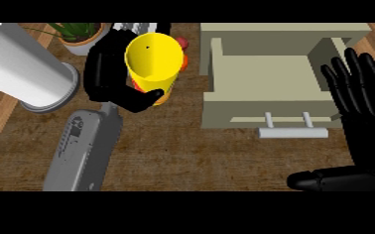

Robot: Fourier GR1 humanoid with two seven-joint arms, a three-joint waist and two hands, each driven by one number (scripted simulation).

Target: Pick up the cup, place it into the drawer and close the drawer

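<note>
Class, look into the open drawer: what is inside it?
The drawer shows only its bare beige floor and walls. The right hand covers its right edge, so that part cannot be checked.

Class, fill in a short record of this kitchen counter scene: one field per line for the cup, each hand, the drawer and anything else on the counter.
cup: yellow cup, open mouth visible, left of the drawer
left hand: left hand curled round the cup
right hand: right hand open, fingers up, at the view's right edge
drawer: beige drawer pulled open, nothing visible inside, handle at front
other: potted plant at top left; grey cylinder at left
</note>
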